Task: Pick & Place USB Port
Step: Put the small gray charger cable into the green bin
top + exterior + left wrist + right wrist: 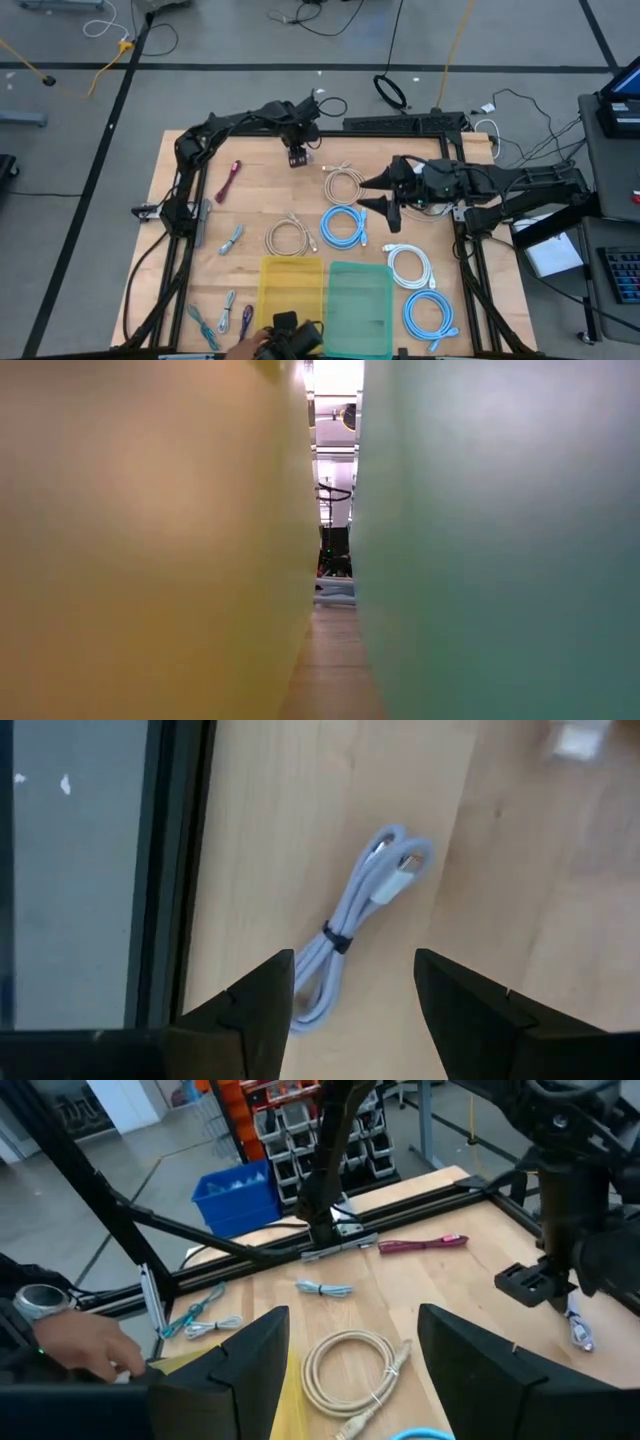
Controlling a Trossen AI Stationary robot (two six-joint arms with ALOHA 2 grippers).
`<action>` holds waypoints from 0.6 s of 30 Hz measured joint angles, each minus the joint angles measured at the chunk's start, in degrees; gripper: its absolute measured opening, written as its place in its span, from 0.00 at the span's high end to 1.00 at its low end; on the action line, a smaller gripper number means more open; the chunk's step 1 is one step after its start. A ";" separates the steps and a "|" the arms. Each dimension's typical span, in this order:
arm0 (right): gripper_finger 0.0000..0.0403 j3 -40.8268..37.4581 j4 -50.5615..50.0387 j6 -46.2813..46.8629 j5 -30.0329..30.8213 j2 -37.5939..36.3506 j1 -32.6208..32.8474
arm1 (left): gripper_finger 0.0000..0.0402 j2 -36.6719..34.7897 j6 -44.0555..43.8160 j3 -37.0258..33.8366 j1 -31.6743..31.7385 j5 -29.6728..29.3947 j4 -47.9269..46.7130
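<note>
1. Wooden table (260, 200) fills the middle of the high view, with cables scattered over it.
2. Left gripper (298, 157) hangs at the upper centre of the high view, its two dark fingers (262, 1010) spread apart and holding nothing.
3. Just past those fingers, in the left wrist view, a small white USB cable (350, 925) bound with a black tie lies flat on the wood near the table's dark edge rail (175, 870).
4. Right gripper (388, 192) sits right of centre in the high view, jaws also spread and empty.
5. Below it, a beige coiled cable (352, 1367) lies on the table.
6. Yellow tray (291, 290) and green tray (360, 296) stand side by side at the lower centre.
7. At the lower left of the right wrist view, a person's hand (85, 1342) wearing a wristwatch reaches in by the yellow tray.
</note>
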 joint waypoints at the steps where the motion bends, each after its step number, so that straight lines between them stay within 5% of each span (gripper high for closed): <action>1: 0.46 0.00 0.04 0.01 0.01 0.00 0.24 | 0.47 0.54 -0.18 -0.01 -0.22 -0.36 0.04; 12: 0.48 0.00 3.60 0.69 0.10 0.00 3.13 | 0.51 4.38 -3.73 -0.09 -2.20 -7.45 1.15; 18: 0.48 0.00 4.76 0.69 0.22 0.00 3.56 | 0.86 4.14 -8.27 0.02 -2.13 -5.43 -0.71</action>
